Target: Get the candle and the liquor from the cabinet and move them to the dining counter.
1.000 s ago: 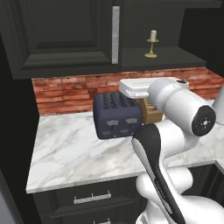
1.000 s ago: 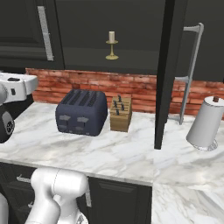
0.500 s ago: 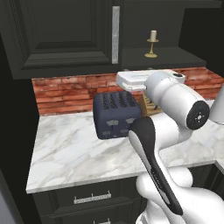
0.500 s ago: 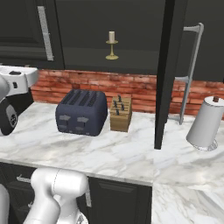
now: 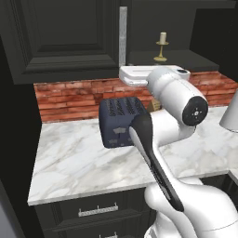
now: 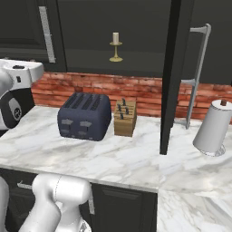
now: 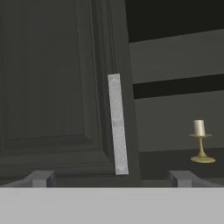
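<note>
The candle, a cream stub in a golden candlestick, stands upright on the dark shelf of the cabinet, whose right side is open. My gripper is open and holds nothing. It faces the cabinet's silver bar handle, with the candle off to its right and farther back. My white hand hangs just below the cabinet's bottom edge, left of the candle. The liquor and the dining counter are out of view.
On the marble worktop against the red brick wall stand a dark blue toaster, a wooden knife block and a paper towel roll. The cabinet's open door juts out edge-on at the right, its bar handle behind it.
My hand has risen from in front of the brick wall to the cabinet's lower edge and shifted left. The jaws stayed open. The candle has not moved.
</note>
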